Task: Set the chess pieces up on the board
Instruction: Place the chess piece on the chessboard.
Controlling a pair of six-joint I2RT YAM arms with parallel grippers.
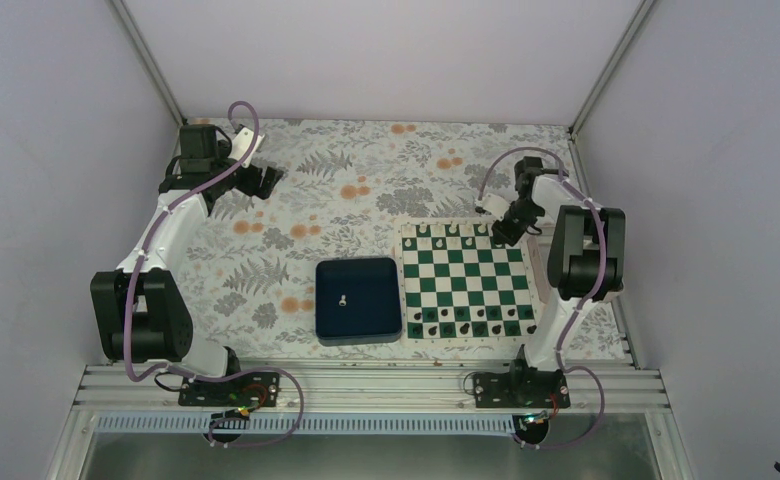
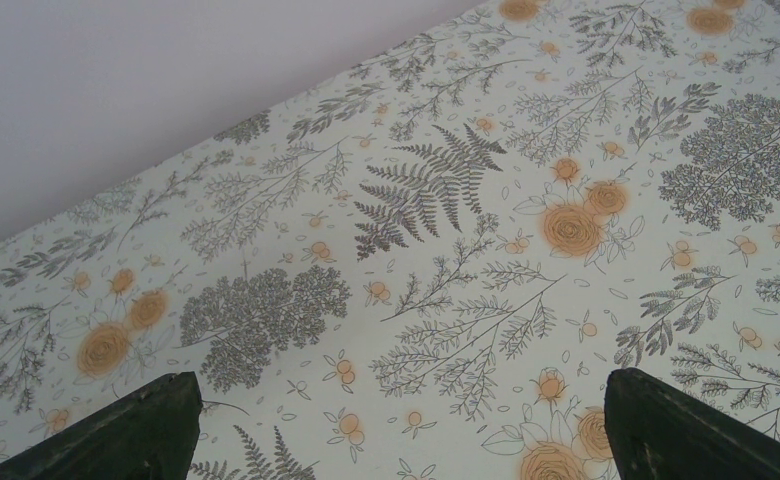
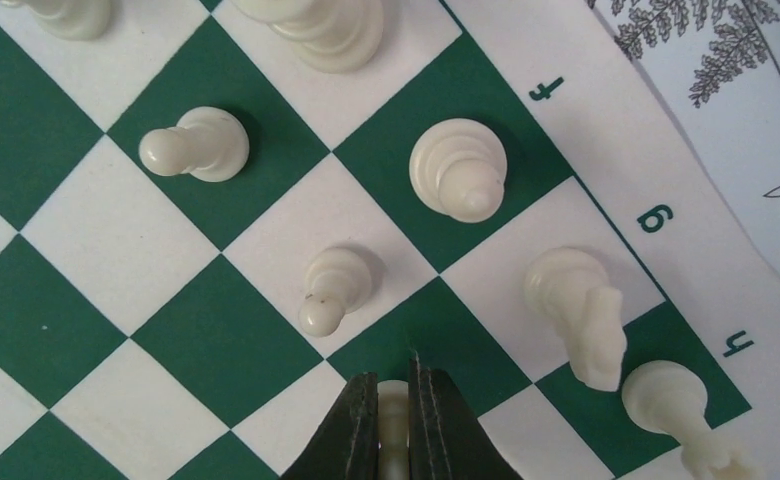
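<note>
The green and white board (image 1: 466,283) lies right of centre, with white pieces along its far edge and black ones along its near edge. My right gripper (image 1: 506,228) is over the far right of the board, shut on a white pawn (image 3: 394,415) held between its fingers (image 3: 361,420) above a green square. Around it stand two white pawns (image 3: 334,288), a bishop (image 3: 458,168), a knight (image 3: 581,310) and a rook (image 3: 671,400). One white piece (image 1: 343,298) stands in the dark blue tray (image 1: 358,300). My left gripper (image 1: 266,178) is open and empty at the far left, its fingertips (image 2: 146,430) above bare cloth.
The table is covered by a floral cloth (image 1: 296,230). Grey walls enclose the back and both sides. A metal rail (image 1: 366,385) runs along the near edge by the arm bases.
</note>
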